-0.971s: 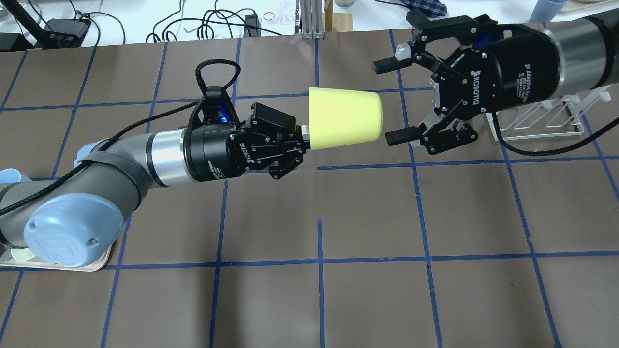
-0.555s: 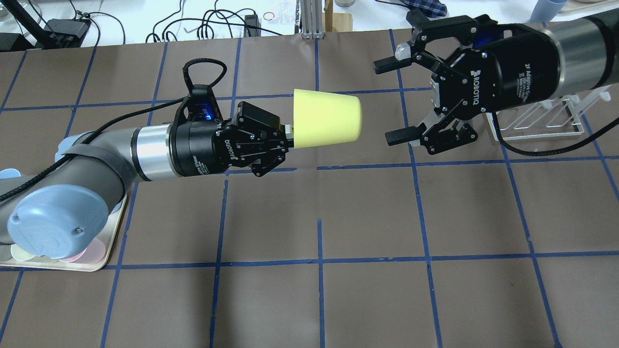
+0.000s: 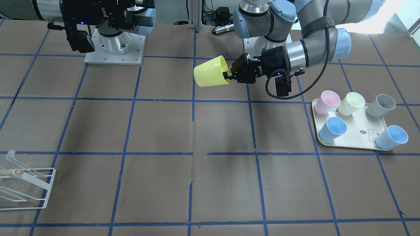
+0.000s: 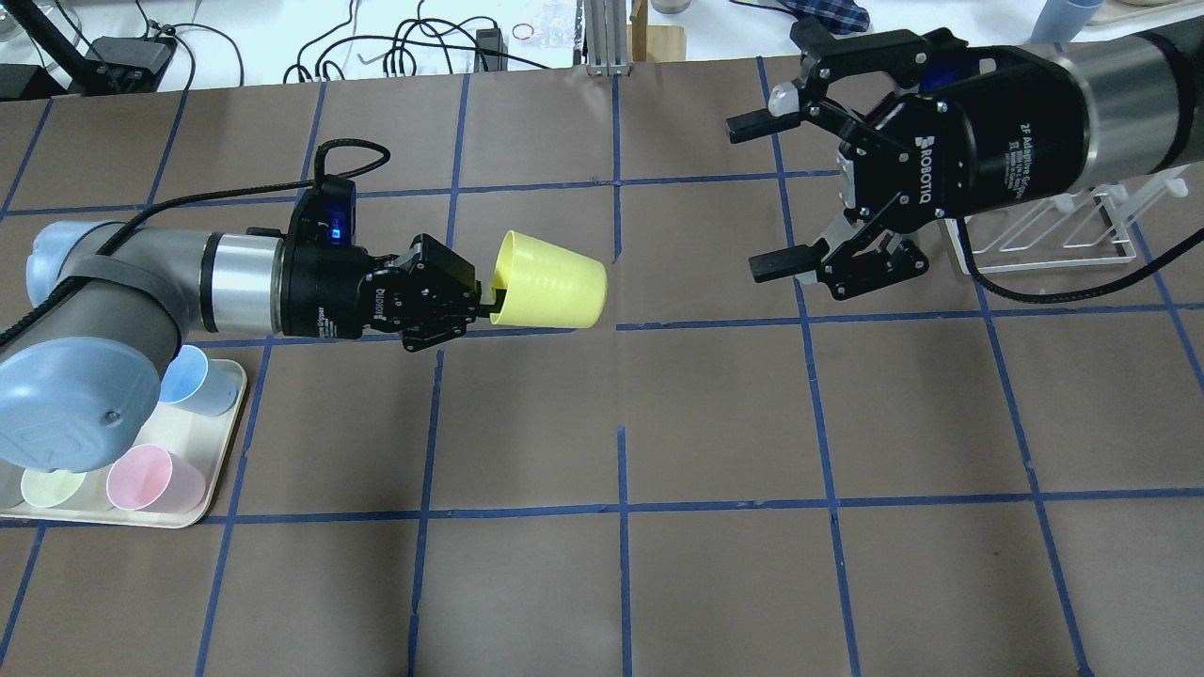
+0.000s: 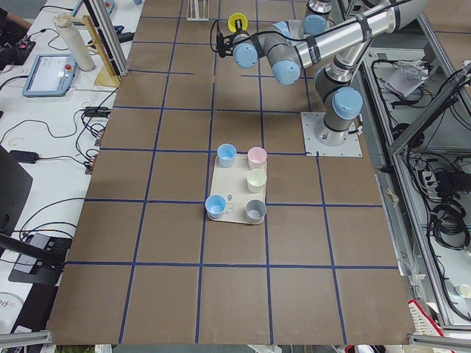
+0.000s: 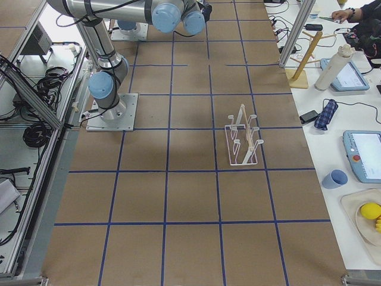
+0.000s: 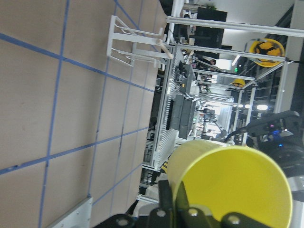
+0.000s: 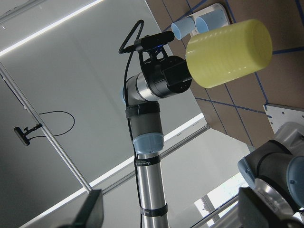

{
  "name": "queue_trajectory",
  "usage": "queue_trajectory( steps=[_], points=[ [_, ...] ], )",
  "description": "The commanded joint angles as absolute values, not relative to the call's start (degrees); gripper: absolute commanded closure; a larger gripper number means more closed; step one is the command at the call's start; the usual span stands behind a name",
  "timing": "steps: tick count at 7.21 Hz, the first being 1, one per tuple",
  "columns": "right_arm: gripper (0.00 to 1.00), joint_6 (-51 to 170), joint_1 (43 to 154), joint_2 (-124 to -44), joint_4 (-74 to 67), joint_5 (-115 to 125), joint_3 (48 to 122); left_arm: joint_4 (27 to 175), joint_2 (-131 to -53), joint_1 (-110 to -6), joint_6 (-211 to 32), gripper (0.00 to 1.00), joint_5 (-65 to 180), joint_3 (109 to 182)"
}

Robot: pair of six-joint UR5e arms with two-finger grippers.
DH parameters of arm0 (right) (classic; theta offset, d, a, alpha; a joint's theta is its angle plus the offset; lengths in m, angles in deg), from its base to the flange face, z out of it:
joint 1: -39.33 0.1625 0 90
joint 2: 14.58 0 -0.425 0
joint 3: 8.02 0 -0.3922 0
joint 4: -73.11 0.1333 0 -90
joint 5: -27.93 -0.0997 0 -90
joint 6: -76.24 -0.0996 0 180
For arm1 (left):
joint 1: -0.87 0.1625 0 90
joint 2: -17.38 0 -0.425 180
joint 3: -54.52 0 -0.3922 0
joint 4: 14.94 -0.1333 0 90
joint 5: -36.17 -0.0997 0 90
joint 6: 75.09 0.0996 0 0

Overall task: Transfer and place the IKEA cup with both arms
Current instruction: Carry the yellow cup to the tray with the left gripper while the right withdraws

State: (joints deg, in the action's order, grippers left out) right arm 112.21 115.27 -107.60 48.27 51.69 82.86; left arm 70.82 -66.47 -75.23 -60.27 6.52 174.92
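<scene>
Aloft sideways, IKEA cup (image 3: 210, 76); tray (image 3: 356, 124) holds five cups (image 3: 333, 128).

IKEA cup (image 4: 550, 291) mid-table
It is held by the left gripper (image 4: 491, 301), apart from the right gripper (image 4: 751, 196); a tray (image 3: 359, 132) is set left, a rack (image 4: 1053, 230) right.

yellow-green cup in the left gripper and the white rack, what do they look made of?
IKEA cup: looks like moulded plastic, matte yellow-green, uniform colour, thin wall, no glaze shine. White rack: probably coated metal wire, judging by thin bent rods; plastic not excluded.
</scene>
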Motion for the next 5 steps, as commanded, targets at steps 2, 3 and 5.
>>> queue_trajectory(
  steps=[2,3,5],
  points=[
    [0.0,112.2,115.3,-107.6,48.2,51.8,82.9,62.5,-71.2,-73.8,-62.3,1.0,-24.8,168.8],
    [0.0,112.3,115.3,-107.6,48.0,51.8,82.9,62.6,-72.1,-73.8,-61.9,1.0,-36.3,165.2],
    [0.0,112.4,115.3,-107.1,46.8,52.8,82.7,63.3,-72.9,-73.7,-58.5,1.0,-51.7,157.9]
  ],
)
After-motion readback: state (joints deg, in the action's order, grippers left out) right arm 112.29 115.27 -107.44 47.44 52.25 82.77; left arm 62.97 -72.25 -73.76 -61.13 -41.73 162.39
